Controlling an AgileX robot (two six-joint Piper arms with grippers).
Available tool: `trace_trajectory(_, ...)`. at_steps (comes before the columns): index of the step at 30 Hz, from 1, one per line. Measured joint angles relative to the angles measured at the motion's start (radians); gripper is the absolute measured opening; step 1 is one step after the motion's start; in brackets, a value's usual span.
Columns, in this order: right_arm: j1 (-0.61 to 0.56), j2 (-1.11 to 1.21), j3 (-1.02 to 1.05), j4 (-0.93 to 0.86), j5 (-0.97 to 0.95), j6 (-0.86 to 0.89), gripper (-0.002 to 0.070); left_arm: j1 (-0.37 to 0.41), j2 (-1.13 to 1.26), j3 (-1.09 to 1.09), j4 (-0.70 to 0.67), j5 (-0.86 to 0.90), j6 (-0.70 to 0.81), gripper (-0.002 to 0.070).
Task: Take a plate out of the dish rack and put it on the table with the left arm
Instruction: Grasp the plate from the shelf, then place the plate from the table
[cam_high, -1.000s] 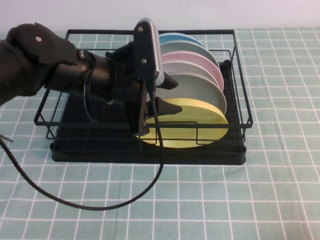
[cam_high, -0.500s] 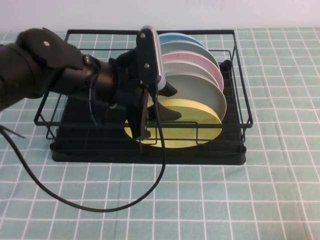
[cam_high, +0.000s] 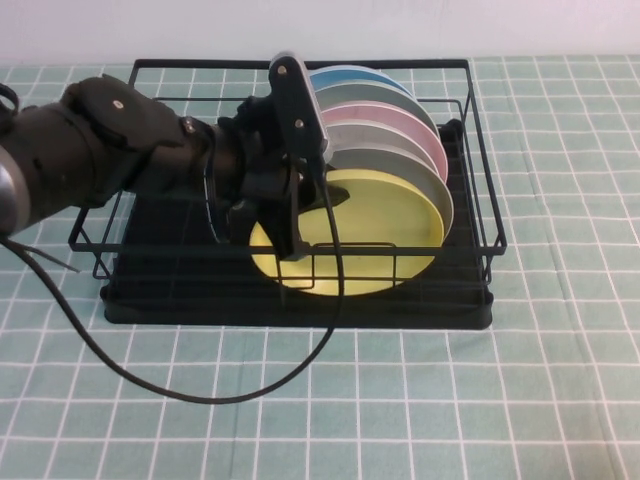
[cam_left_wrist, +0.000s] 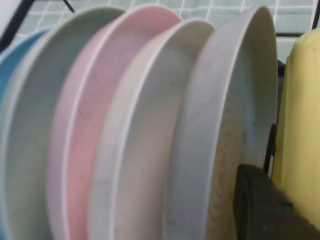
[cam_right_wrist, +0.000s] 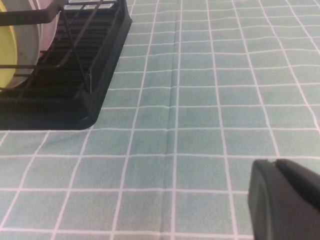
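The plate (cam_high: 375, 235), pale yellow and round, stands on edge at the front of the dish rack (cam_high: 480, 170), nearest the camera in the high view, with a grey plate (cam_high: 385, 160) just behind it, then a pale plate (cam_high: 375, 133), a pink plate (cam_high: 395, 112), a grey-green plate (cam_high: 365, 93) and a blue plate (cam_high: 350, 75). Compared with half a second earlier, the plate sits higher and more upright in its slot, showing more of its face above the front wire; a second earlier it leaned lower and further right. The left gripper (cam_high: 298, 215) is at the plate's left rim, one finger (cam_high: 290, 235) lying over the plate's front face. In the left wrist view a dark finger (cam_left_wrist: 260, 205) lies in the gap between the yellow rim (cam_left_wrist: 300, 130) and the grey plate. The fingers thus straddle the rim; the hold appears closed on the plate, judged from its rise. The left arm (cam_high: 100, 160) has advanced rightward over the rack's left half, cable (cam_high: 200, 395) trailing onto the table (cam_high: 560, 400). The shift suggests that lifting has begun; the plate has not yet cleared the front wire. The right gripper (cam_right_wrist: 285, 200) hangs low above bare cloth, well apart from the rack; it is shut and empty.
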Motion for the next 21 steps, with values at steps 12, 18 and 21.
trace_trajectory(12, 0.000, 0.000, 0.000, 0.000, 0.000, 0.000, -0.0018, 0.000, -0.241, 0.000, -0.008, -0.025, -0.038, 0.0090)
trace_trajectory(18, 0.000, 0.000, 0.000, 0.000, 0.000, 0.000, -0.0018, 0.005, -0.352, 0.000, -0.013, -0.017, -0.439, 0.0090)
trace_trajectory(21, 0.000, 0.000, 0.000, 0.000, 0.000, 0.000, -0.0018, 0.038, -0.367, 0.000, 0.017, 0.049, -0.671, 0.0090)
